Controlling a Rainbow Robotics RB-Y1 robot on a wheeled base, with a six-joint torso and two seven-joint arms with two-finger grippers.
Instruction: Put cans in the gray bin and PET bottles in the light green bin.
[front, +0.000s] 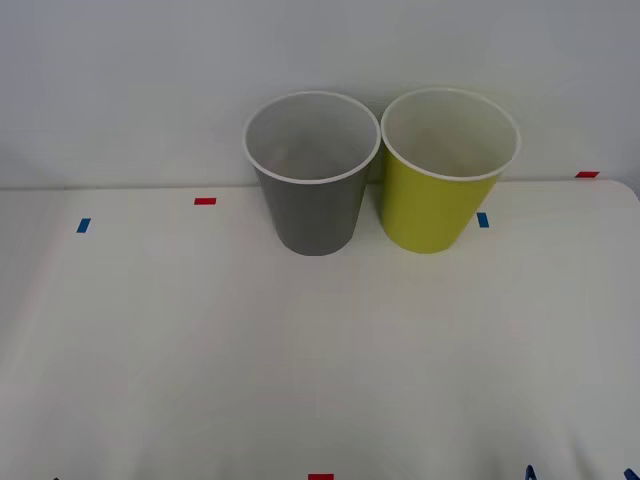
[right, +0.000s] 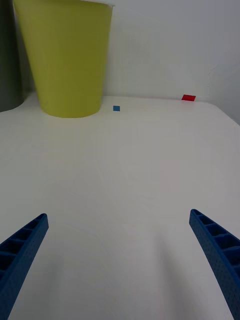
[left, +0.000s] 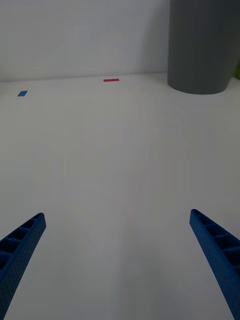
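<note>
My right pincer (right: 119, 260) and left pincer (left: 118, 260) hang low over the near tabletop (front: 300, 370), both spread wide and holding nothing. Ahead, the gray bin (front: 311, 180) stands before my left, the light green bin (front: 442, 175) just beside it before my right. I see no can or bottle to pick.

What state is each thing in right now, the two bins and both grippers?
Tall round dark gray bin with white rim: upright on the table, nothing visible inside.
Tall round yellow-green bin with white rim: upright, close beside the gray one, nothing visible inside.
Left gripper: open, holding nothing, low over the white table.
Right gripper: open, holding nothing, low over the table.
</note>
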